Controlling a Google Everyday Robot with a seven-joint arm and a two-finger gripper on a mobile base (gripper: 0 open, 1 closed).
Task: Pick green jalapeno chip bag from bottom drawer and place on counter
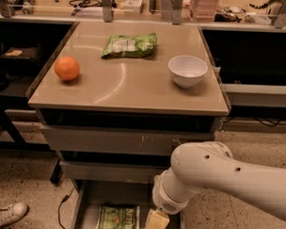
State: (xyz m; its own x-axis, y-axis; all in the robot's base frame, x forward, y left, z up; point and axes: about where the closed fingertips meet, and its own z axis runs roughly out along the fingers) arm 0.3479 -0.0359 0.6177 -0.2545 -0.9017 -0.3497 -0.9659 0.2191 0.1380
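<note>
My pale yellow end effector [156,223] hangs low over the shallow grey metal bottom drawer [126,196]; the dark mottled-green crinkly chip bag [118,220] lies flat just beside it, camera-left; its own opening I cannot tell

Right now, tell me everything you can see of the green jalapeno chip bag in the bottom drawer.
The green jalapeno chip bag is a dark, mottled-green crinkly packet with pale lettering across its top. It lies flat, face up, on the grey floor of the open bottom drawer, at the near end, and the picture's edge cuts off its lower end. Nothing rests on it. The claw hangs close beside it on the right; whether they touch cannot be told.
</note>
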